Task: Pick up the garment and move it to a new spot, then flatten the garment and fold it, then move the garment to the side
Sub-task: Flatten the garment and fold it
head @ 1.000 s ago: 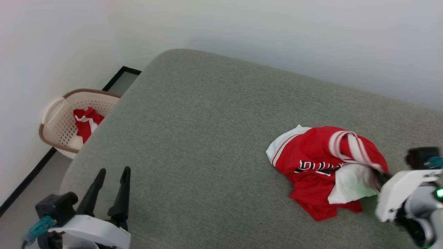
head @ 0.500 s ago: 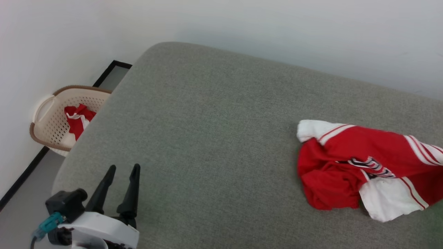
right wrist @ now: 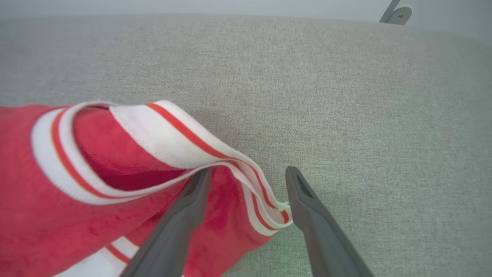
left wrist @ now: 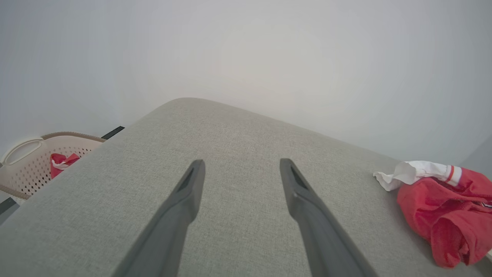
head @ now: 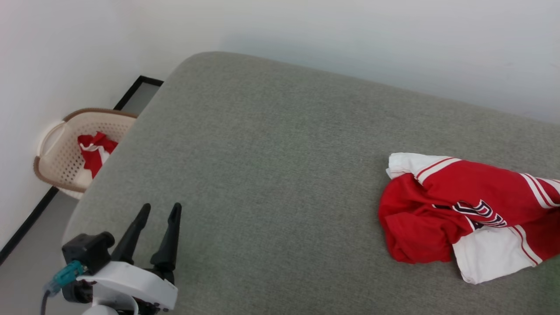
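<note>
Overhead, in the head view, the garment (head: 437, 218) lies crumpled at the right of the grey cushion (head: 271, 175), well apart from the left gripper (head: 161, 205), whose fingers stand spread and empty. Along the left wrist view, those fingers part above the cushion, the garment far to the right. Along the right wrist view, the right gripper (right wrist: 249, 169) gapes wide, clamping nothing, the garment's striped trim (right wrist: 173, 134) lying loose between its fingers.

Cloth garment (head: 415, 227), matt woven cushion (head: 262, 175)
</note>
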### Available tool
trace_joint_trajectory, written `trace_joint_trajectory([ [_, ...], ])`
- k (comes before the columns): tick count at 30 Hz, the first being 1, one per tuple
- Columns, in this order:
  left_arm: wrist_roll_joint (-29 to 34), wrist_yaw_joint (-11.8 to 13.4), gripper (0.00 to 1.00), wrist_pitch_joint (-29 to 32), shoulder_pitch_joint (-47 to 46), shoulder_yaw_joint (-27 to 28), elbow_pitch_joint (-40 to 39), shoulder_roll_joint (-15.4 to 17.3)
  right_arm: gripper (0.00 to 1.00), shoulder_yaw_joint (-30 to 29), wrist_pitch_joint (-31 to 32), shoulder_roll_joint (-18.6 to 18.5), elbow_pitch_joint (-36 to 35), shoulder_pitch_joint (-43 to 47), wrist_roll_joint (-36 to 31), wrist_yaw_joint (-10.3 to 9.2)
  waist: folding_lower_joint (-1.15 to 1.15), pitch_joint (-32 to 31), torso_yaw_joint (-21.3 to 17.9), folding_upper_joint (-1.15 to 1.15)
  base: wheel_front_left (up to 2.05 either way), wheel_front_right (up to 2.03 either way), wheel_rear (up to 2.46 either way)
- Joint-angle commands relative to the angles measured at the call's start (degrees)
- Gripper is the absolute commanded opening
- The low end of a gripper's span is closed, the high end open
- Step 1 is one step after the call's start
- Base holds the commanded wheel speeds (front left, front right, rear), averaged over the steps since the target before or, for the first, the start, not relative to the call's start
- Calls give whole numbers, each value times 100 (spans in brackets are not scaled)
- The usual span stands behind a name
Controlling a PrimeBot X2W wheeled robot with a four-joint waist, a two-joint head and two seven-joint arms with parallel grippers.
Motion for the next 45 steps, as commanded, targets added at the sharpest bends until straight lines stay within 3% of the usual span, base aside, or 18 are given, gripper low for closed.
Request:
trace_joint_trajectory([
  [1,14,13,100,7,-2,21,-2,31,100,104,-102,-19,3,-78,18,-10,0,-50,-87,0,0,0,0],
  [12,-5,123,100,21,107,113,-145,185,100,817,-747,173,-946,192,653,-9,0,-196,-572,0,0,0,0],
  [19,-21,219,100,-13,267,223,-240,277,100,1195,-1031,596,-1889,991,1090,-9,0,-308,-873,0,0,0,0],
  [27,-47,251,100,-19,329,257,-361,331,100,1584,-689,1050,-2598,1794,1255,-9,0,-345,-1023,0,0,0,0],
  [34,-16,214,100,27,186,166,-397,296,100,1794,49,1110,-2416,1696,1139,-9,0,-230,-922,0,0,0,0],
  [45,-11,161,100,16,64,67,-300,213,100,1925,836,1117,-1214,1105,727,-9,0,-100,-640,0,0,0,0],
])
